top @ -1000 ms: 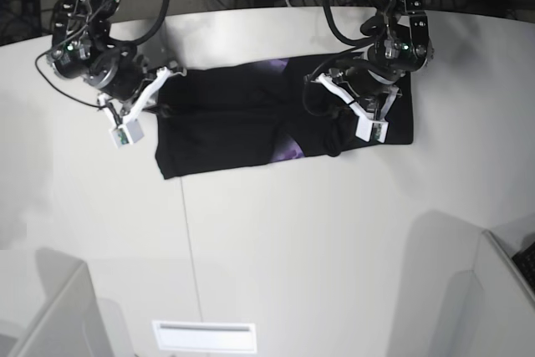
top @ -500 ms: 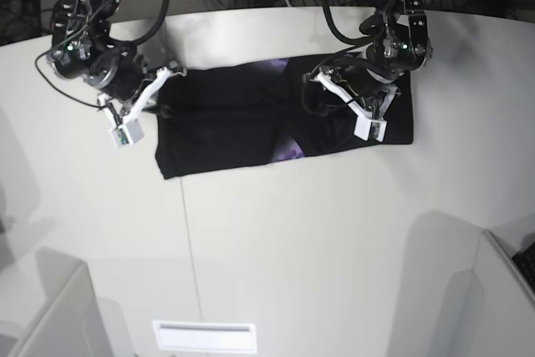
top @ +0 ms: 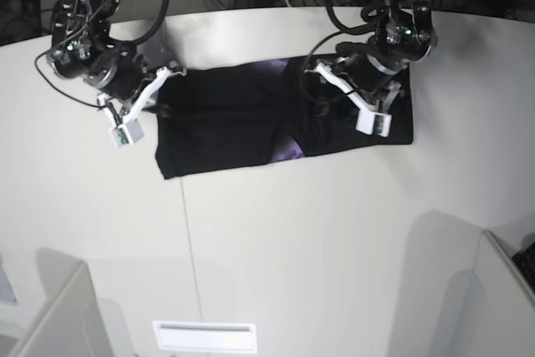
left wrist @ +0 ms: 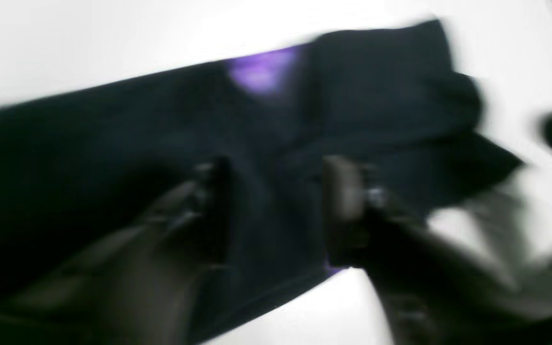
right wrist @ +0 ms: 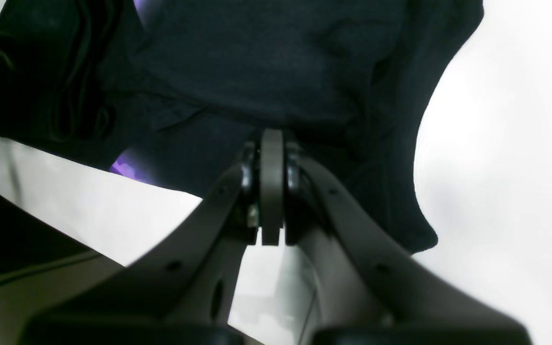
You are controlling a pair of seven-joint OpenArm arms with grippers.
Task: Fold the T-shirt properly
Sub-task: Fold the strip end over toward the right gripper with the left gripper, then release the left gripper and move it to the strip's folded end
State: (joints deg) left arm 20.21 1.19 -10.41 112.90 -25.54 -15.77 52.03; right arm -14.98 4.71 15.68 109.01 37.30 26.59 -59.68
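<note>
1. The T-shirt (top: 251, 123) lies on the white table (top: 292, 240) in the upper half of the base view, spread as a wide black band from left of centre to right of centre.
2. A purple patch of print (top: 290, 150) shows at the lower edge of the T-shirt near the middle of the band; a second purple trace shows at the upper edge, just right of centre.
3. The right part of the T-shirt is doubled over itself and shows folds and wrinkles.
4. The left gripper (left wrist: 276, 187) sits at the upper right of the base view, above the doubled part of the T-shirt. In the left wrist view its two fingers (left wrist: 209, 187) stand apart with black cloth visible between them; nothing is clamped. This view is blurred, so contact with the cloth cannot be determined.
5. The right gripper (right wrist: 271, 143) sits at the upper left of the base view, at the left end of the T-shirt. In the right wrist view its fingers are pressed together at the tips, right at the edge of the black cloth. The tips meet against a dark fold, and whether cloth is pinched between them cannot be determined.
6. A white slot plate (top: 204, 336) lies at the lower edge of the base view, well apart from the T-shirt.
</note>
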